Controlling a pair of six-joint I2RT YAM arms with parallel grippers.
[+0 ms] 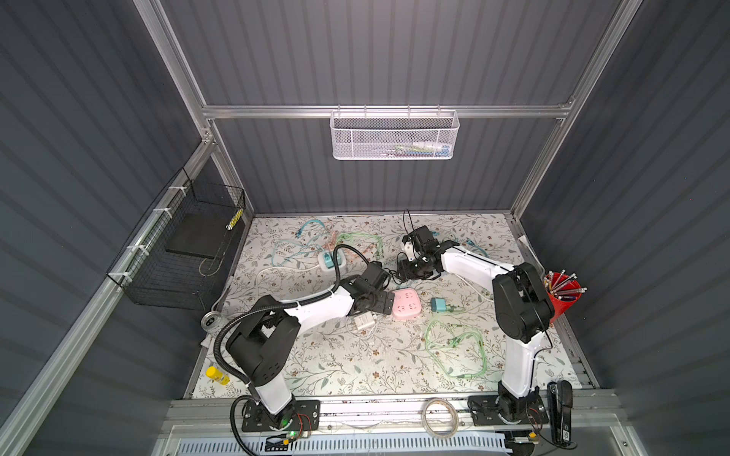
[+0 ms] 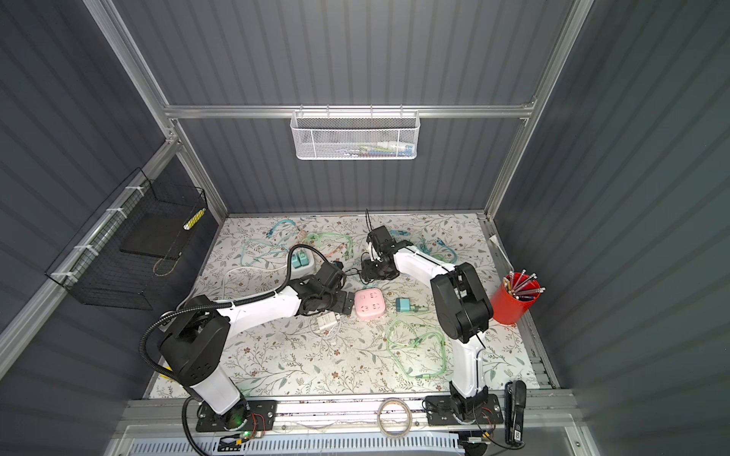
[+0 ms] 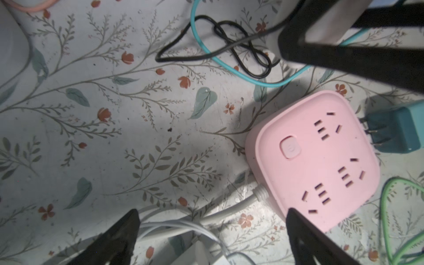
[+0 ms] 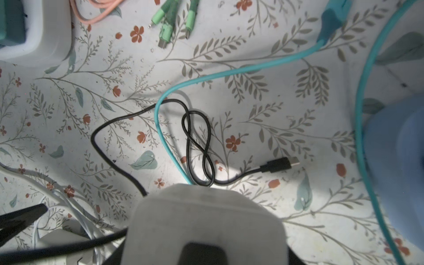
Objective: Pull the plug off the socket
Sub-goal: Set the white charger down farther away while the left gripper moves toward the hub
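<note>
Hovering with its jaws wide apart and gripping nothing, the left tool [image 1: 385,303] is sitting just beside the pink socket [image 1: 405,303], which is lying flat on the table [image 1: 335,363] with its slots showing. The right tool [image 1: 409,252] is clamping a white plug [image 1: 408,248], well apart from the socket, with a black cable [image 4: 274,165] lying beneath it. A teal plug [image 1: 437,304] is lying just beyond the socket.

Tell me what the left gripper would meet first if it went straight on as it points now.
Probably the pink socket: the open left gripper points at its near edge.
</note>
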